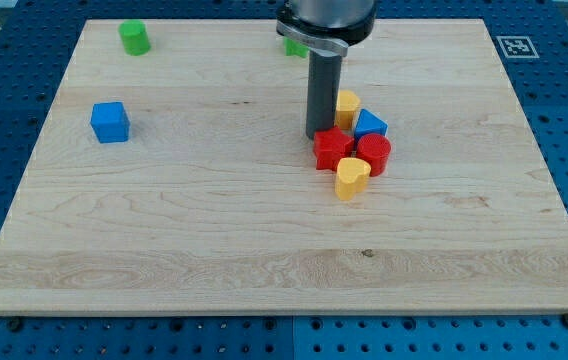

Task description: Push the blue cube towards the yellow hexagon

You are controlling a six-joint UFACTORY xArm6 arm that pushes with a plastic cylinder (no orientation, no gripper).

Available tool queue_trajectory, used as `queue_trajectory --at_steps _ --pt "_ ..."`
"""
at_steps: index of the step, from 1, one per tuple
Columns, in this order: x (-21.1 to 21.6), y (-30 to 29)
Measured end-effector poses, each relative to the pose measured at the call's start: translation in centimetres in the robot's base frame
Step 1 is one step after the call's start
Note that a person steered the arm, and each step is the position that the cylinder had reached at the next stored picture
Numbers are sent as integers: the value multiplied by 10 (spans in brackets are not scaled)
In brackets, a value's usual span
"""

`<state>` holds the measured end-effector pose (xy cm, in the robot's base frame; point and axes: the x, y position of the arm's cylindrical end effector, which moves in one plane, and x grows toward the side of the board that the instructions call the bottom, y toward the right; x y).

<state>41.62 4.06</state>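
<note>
- My tip is down on the wooden board, a plain dark rod end with nothing to open or close and nothing held; it sits at the upper-left edge of a tight cluster of blocks.
- Right against the tip, toward the view's bottom-right, the red star-shaped block; whether they actually touch, I cannot tell.
- Just to the tip's right, the yellow hexagon, partly hidden behind the rod, so its shape is hard to read fully.
- A little further right, the blue triangular block, and below it the red cylinder, pressed against the star.
- Below the tip and slightly right, the yellow heart-shaped block, touching the red pieces.
- Open room: the whole stretch of board to the tip's left and toward the view's bottom.
- Up toward the view's top, a green block peeks out from behind the arm's housing, mostly hidden, shape unclear.
- Far to the tip's left, at about the same height, the blue cube sits alone near the board's left edge, well apart from the hexagon.
- Farthest, upper left, a green cylinder near the top edge.
</note>
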Motion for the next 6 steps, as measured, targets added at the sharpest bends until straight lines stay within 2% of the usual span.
queue_trajectory --at_steps 2,3,6 --pt "-67 -34" --pt "-88 -88" --pt "-114 -293"
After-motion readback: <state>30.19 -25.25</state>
